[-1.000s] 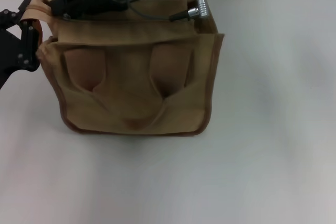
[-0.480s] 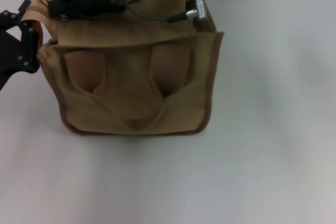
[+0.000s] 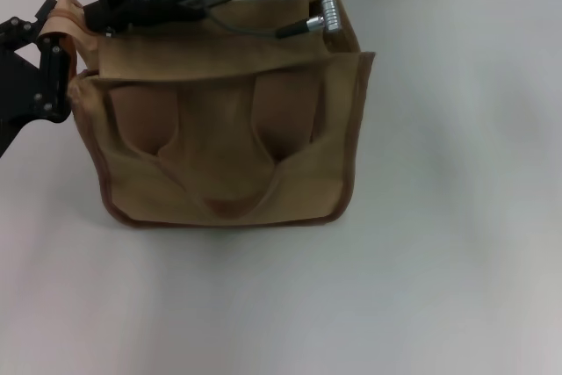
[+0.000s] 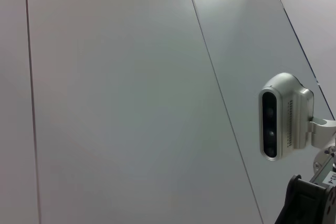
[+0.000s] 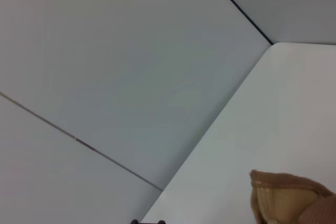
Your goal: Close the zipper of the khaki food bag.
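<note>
Right gripper sits over the khaki food bag's top-left end; grip state unreadable. Soft canvas: brace the bag, pull the zipper tab.

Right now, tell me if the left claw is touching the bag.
Touching: the head view shows the left claw pressed against the bag at its upper left corner, with no gap between them.

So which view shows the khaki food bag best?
The head view: the khaki food bag shows whole, front face and both straps. The right wrist view catches only a corner of it; the left wrist view shows wall and a camera, no bag.
</note>
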{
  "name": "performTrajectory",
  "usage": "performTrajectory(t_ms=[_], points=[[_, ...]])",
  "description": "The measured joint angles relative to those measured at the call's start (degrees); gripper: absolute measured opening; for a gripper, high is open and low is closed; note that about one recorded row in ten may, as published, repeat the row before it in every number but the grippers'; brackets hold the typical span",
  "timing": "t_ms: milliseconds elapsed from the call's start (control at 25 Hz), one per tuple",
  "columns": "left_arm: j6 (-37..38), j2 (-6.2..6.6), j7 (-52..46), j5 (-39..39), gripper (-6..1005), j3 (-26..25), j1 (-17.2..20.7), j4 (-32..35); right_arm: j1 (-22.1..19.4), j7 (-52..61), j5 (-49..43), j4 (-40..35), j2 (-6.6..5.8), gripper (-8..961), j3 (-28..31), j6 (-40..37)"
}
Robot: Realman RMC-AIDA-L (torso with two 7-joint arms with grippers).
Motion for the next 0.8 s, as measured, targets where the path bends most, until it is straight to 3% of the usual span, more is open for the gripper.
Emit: performTrajectory(t_ms=[800], points=[[0.1, 0.09, 0.1, -0.3, 107, -0.2, 0.3, 0.0, -2.1, -8.3, 3.7, -0.4, 0.01, 19, -1.6, -0.6]])
